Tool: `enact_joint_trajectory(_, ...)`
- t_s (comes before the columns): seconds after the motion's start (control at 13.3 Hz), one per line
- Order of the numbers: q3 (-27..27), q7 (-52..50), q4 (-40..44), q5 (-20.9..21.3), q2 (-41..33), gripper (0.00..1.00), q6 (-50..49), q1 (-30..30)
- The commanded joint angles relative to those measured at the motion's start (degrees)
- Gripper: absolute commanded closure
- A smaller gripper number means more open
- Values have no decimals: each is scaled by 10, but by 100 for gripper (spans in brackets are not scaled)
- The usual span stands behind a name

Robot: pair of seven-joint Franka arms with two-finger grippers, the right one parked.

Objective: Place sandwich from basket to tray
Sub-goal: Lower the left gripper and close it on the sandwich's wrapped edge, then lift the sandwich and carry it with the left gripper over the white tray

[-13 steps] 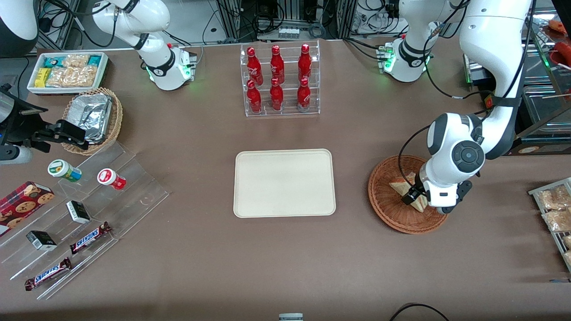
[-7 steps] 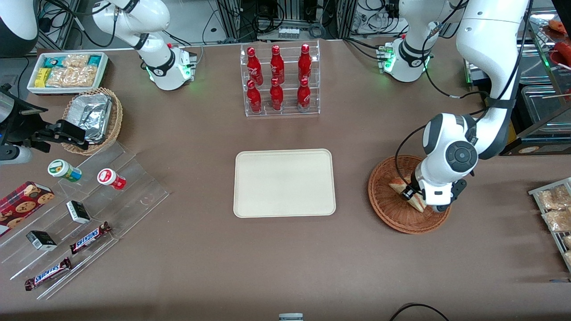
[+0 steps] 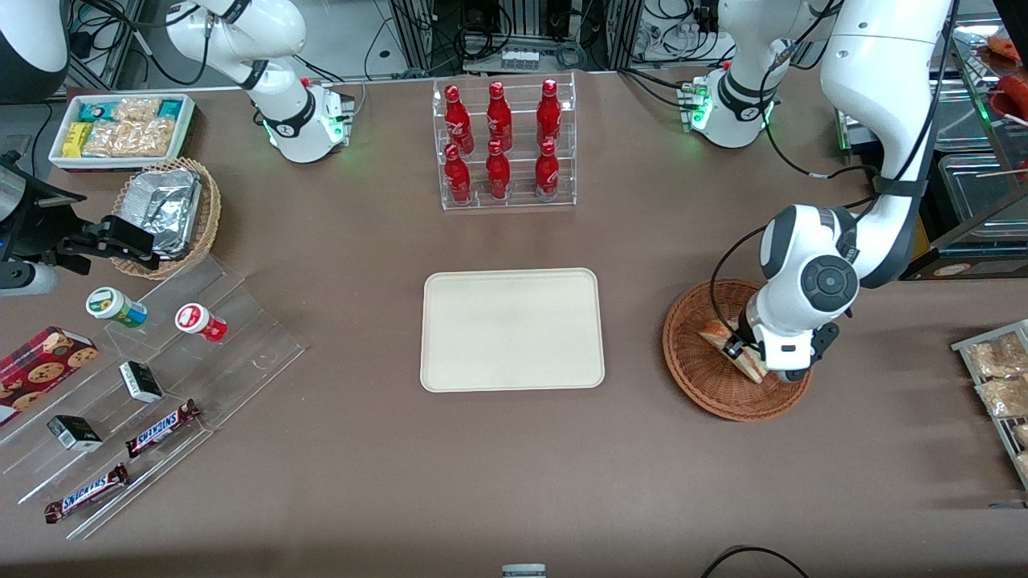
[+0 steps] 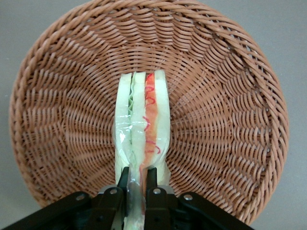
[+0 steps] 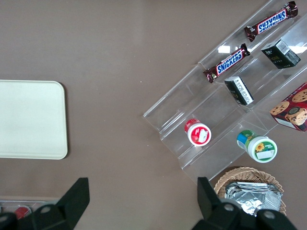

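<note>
The triangular tan-bread sandwich (image 4: 142, 125) with red and green filling is pinched at one end by the left gripper (image 4: 136, 191) inside the shallow reddish-brown wicker basket (image 4: 230, 120); grasp step judged complete, so a lift towards the cream rectangular tray (image 3: 511, 329) is called for.

Over the last second we have seen the gripper (image 3: 743, 352) move down a little and close, over the basket (image 3: 697, 377). Its fingers (image 4: 152, 188) now pinch one end of the sandwich (image 4: 143, 125), which lies practically where it was.
</note>
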Motion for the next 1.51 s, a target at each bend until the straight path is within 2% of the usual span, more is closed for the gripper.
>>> enact_joint_trajectory(0.0, -4, 10, 73, -2, -26, 87, -135, -12)
enact_joint_trajectory(0.23, -39, 21, 174, -3, -35, 87, -262, -13)
enact_joint_trajectory(0.38, -85, 15, 216, -3, -28, 87, -289, -18)
enact_joint_trajectory(0.53, -124, 22, 225, -2, -20, 87, -285, -33)
enact_joint_trajectory(0.68, -140, 32, 236, -2, -4, 87, -281, -61)
enact_joint_trajectory(1.05, -140, 53, 290, -3, 66, 87, -233, -153)
enact_joint_trajectory(1.43, -140, 86, 291, 5, 117, 87, -178, -200)
